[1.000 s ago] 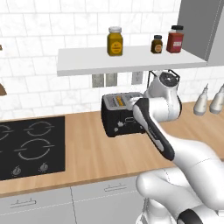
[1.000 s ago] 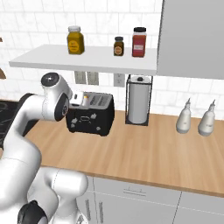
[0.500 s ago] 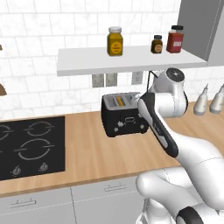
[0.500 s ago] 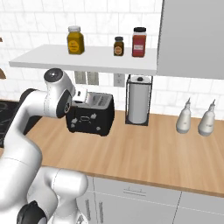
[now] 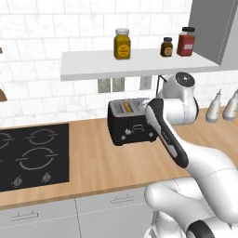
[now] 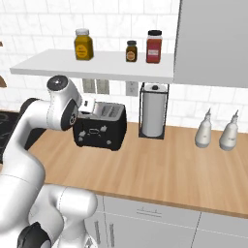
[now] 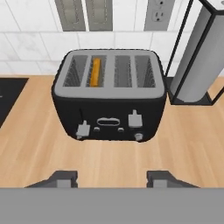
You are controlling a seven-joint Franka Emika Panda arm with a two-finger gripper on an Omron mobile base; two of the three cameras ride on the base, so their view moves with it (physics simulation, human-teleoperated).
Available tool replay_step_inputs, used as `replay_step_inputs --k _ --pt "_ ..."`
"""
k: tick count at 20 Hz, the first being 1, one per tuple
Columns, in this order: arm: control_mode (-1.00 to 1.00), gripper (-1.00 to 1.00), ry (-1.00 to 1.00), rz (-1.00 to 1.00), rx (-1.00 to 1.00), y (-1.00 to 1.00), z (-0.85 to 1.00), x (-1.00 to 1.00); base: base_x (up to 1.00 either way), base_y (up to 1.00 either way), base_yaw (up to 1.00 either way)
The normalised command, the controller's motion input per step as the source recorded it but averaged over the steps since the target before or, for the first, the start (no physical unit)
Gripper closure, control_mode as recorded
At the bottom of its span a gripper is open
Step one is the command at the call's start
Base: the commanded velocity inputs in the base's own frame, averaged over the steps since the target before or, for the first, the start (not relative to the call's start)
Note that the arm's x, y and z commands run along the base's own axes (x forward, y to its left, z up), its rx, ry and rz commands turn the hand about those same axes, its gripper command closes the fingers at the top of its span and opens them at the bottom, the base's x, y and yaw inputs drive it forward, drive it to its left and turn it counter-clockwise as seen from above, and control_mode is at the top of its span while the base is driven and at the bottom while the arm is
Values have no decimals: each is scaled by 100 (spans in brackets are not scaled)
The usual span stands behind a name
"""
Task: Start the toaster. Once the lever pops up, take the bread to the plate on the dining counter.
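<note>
Looking down past my claw (image 7: 113, 179), I see its two tips standing spread with bare desk (image 7: 109, 159) between them and nothing held. Over the last second my arm has drawn back and up from the front of the toaster (image 7: 109, 98), so the claw now hangs clear of it, near but not touching.

Next out is the toaster's black front. Its left lever (image 7: 83, 130) sits lower than the right lever (image 7: 134, 119), and I read that as the left side pushed down and running. The bread (image 7: 95, 72) stands on edge in the second slot from the left, sunk so that only its golden-orange rim peeps out of the silvery top.

For the task, I judge that starting is done and waiting has begun. I should hold off until that left lever rises, then come down over the slot, pinch the slice by its upper edge and carry it off to the plate. Reaching in early would mean groping for a sunken slice.

Beyond, just to the toaster's right, stands the paper towel holder (image 7: 197, 57), which my wrist must avoid when I descend; behind it all, the tiled wall with its outlets (image 7: 158, 13)
</note>
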Motion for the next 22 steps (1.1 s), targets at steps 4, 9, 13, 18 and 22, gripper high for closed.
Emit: replay_step_inputs --k 4,9,13,18,22 --pt "-100 -100 0 0 0 6 0 0 0 0 0" --pt "-100 -100 0 0 0 21 0 0 0 0 0" --pt "-100 -100 0 0 0 32 0 0 0 0 0" --pt "-100 -100 0 0 0 23 0 0 0 0 0" --pt "-100 -100 0 0 0 0 0 0 0 0 0"
